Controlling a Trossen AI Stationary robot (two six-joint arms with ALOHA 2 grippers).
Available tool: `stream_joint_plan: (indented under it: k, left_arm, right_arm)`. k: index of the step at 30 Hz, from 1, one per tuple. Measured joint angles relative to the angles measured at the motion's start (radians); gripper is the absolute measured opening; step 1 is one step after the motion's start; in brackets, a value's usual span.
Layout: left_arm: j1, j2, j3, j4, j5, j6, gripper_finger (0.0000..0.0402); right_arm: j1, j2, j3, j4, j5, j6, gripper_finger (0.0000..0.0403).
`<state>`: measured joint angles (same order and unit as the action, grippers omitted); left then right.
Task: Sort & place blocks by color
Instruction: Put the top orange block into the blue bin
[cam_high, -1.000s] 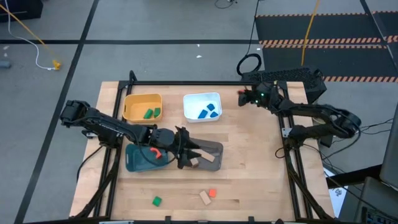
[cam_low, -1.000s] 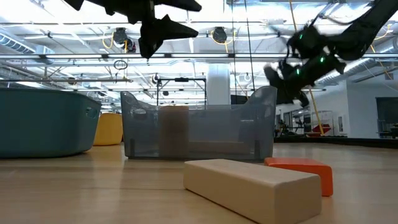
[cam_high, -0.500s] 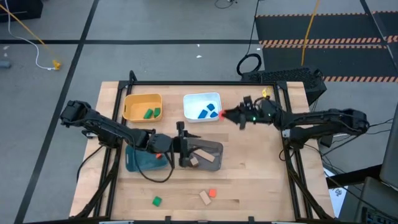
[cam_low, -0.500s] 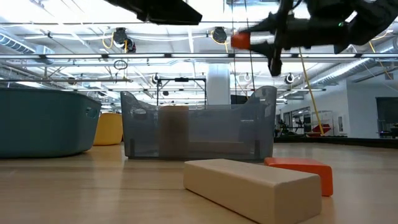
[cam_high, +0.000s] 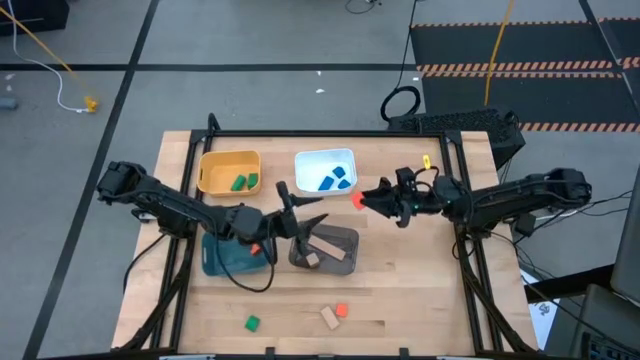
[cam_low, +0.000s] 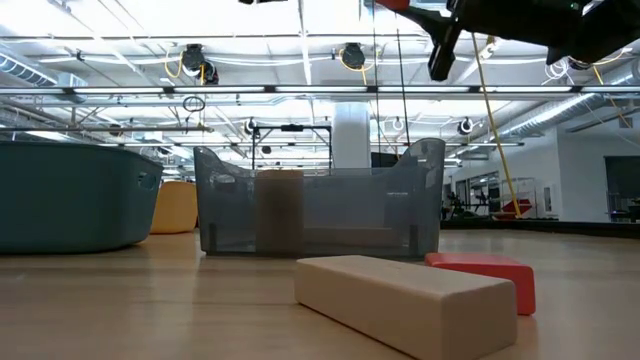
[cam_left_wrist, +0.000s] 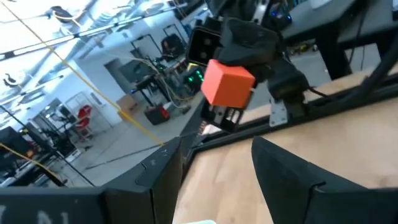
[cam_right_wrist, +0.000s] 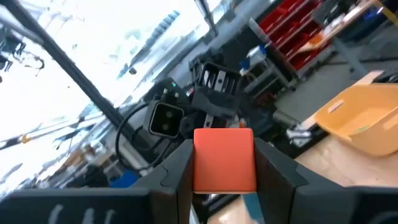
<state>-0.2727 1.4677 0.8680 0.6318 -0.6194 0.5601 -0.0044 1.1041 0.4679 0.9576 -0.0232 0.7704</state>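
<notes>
My right gripper (cam_high: 364, 198) is shut on a red-orange cube (cam_high: 356, 200), in the air just right of the white bin (cam_high: 325, 158). My left gripper (cam_high: 305, 210) hangs open above the grey bin's (cam_high: 347, 240) far-left corner, its fingers pointing right at that cube; the left wrist view shows the cube (cam_left_wrist: 227, 82) ahead of my open left gripper (cam_left_wrist: 217, 149). A green block (cam_high: 252, 323), a tan bar (cam_high: 329, 318) and a red-orange block (cam_high: 342, 310) lie flat on the table near its front edge. Green blocks sit in the yellow bin (cam_high: 217, 160), blue ones in the white bin, tan ones in the grey bin. My right gripper (cam_right_wrist: 224, 163) pinches the red-orange cube by two opposite side faces (cam_right_wrist: 202, 158), one finger (cam_right_wrist: 177, 171) on each side. The fingers come roughly level from the table's right, pointing left. The cube is lifted clear of the table and sits square between them.
The teal bin (cam_high: 225, 262) stands left of the grey bin, under my left arm. In the low view the tan bar (cam_low: 410, 300) and the red-orange block (cam_low: 480, 272) lie close in front, the grey bin (cam_low: 320, 210) behind them. Bare wood shows on the table's right half.
My right gripper has swung from the table's far right corner toward the left and nearer, carrying the cube up beside the white bin. My left gripper has risen from over the grey bin and tipped up, turning its fingers toward the right gripper.
</notes>
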Motion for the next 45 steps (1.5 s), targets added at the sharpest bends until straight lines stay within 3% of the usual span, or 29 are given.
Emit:
stream_joint_plan:
  k: [7,15,22,38,45]
  left_arm:
    - [0.05,0.0,0.0,0.031,0.166,-0.004,0.0196]
    - [0.067,0.046,0.002,0.115,0.167,0.129,0.0196]
    - [0.06,0.051,0.002,0.115,0.174,0.152,0.0201]
    - [0.083,0.051,0.002,0.184,0.183,0.198,0.0254]
    - [0.119,0.066,0.001,0.208,0.278,0.195,0.0251]
  right_arm:
    - [0.014,0.09,0.021,0.121,0.03,-0.004,0.0112]
    - [0.025,0.247,0.102,0.193,0.053,-0.024,0.0112]
    - [0.019,0.254,0.13,0.192,0.073,-0.059,0.0112]
    - [0.019,0.254,0.145,0.182,0.079,-0.093,0.0112]
    - [0.019,0.275,0.182,0.174,0.078,-0.11,0.0112]
